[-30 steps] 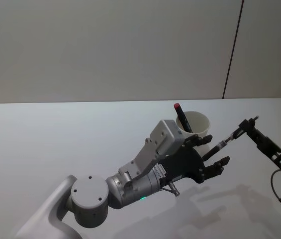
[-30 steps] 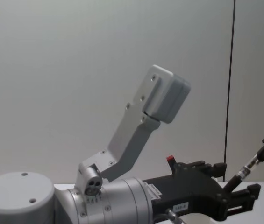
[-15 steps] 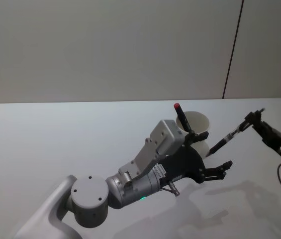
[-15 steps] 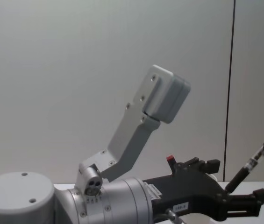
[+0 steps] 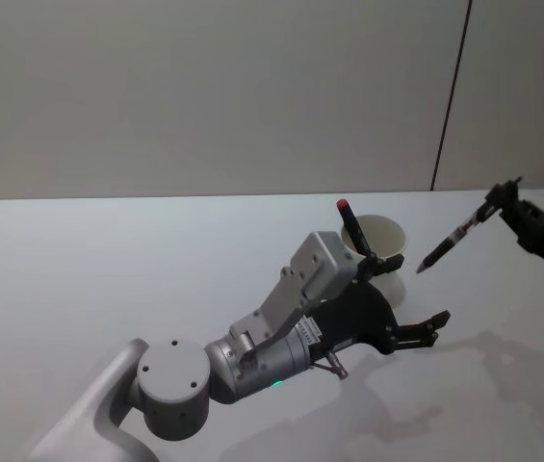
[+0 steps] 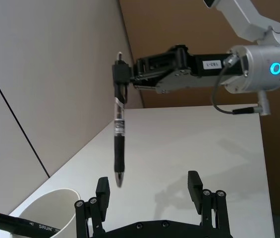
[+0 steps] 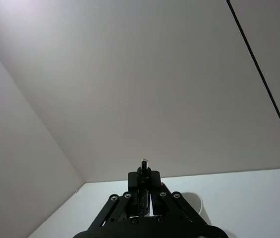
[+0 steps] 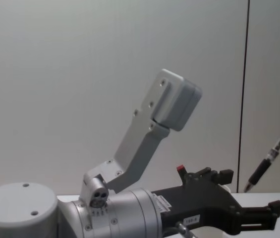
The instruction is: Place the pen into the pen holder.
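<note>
The setting reads as a robot test room or laboratory rather than a home or shop. A plain white table (image 5: 108,260) stands against bare pale wall panels (image 5: 204,96) parted by one dark vertical seam (image 5: 450,96), with no furnishing or decoration about. A brown panel (image 6: 189,25) closes off one side, and the work surface carries no household or office clutter.

L gripper (image 5: 408,300) sits wide open right in front of the cup (image 5: 385,234), near side blocked. Marker (image 5: 350,223) leans in cup's left rim, rest of mouth free. R gripper (image 5: 499,197) holds a pen (image 5: 447,246) in the air just right of cup. Table (image 5: 108,269) left and far side open.
</note>
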Robot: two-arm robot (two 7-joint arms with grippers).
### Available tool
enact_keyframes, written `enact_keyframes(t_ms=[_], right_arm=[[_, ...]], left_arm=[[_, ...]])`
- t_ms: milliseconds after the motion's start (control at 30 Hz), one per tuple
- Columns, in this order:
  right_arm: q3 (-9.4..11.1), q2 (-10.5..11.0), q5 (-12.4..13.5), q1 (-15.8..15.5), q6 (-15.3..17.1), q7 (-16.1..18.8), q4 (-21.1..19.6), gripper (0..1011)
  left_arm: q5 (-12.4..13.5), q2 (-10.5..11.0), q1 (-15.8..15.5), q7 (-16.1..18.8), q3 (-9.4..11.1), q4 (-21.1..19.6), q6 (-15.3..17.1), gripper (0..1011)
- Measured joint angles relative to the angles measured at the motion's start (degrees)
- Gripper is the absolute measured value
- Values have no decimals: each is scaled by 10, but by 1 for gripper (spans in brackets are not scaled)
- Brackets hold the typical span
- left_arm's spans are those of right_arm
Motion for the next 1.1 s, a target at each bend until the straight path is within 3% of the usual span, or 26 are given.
enact_keyframes(t_ms=[533,1100], right_arm=[[-17,-4,-70,95,-9,48,75,130],[-50,-30,-132,200,-19,102,206,131]], left_arm=[[0,0,0,0,0,0,0,1002],[0,0,0,0,0,0,0,1003]])
